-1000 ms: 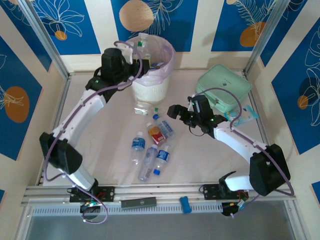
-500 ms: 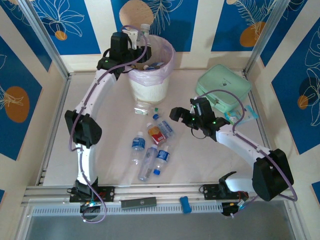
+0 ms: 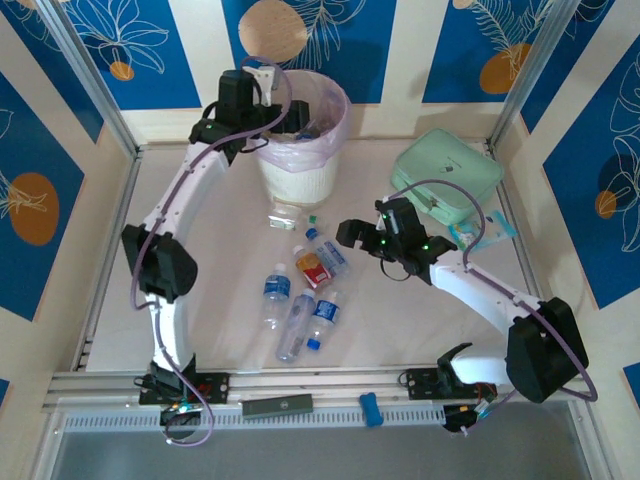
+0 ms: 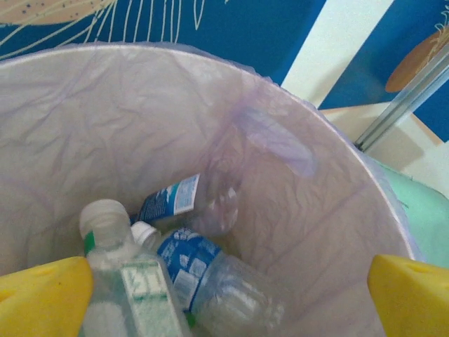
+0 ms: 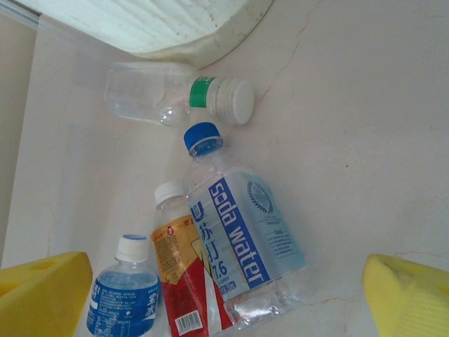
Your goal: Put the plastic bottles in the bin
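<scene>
**Top external.** We list the bin (image 3: pixel 335 110), pink-lined, at the far middle of the table (image 3: pixel 200 300). The left gripper (image 3: pixel 268 82) hangs over its left rim, too small here for us to read the jaws. Loose plastic bottles (image 3: pixel 300 300) lie clustered on the table in front of the bin. The right gripper (image 3: pixel 350 232) sits just right of that cluster. A mint pouch (image 3: pixel 447 175) lies at the far right.

**Left wrist.** We count three bottles low in the bin: a green-labelled bottle (image 4: pixel 130 288), a blue-labelled bottle (image 4: pixel 203 270) against it, and a third bottle (image 4: pixel 168 200) behind (partly hidden). The yellow fingertips (image 4: pixel 42 298) stand wide apart with nothing gripped, and the bottles lie beneath the gap.

**Right wrist.** Jaws are wide apart and empty.
- A soda water bottle (image 5: pixel 242 242) lies in the gap's line.
- A red-labelled bottle (image 5: pixel 186 281) touches its side.
- A white-capped bottle (image 5: pixel 123 302) lies beside one fingertip.
- A green-banded bottle (image 5: pixel 161 98) lies by the bin's base.
</scene>
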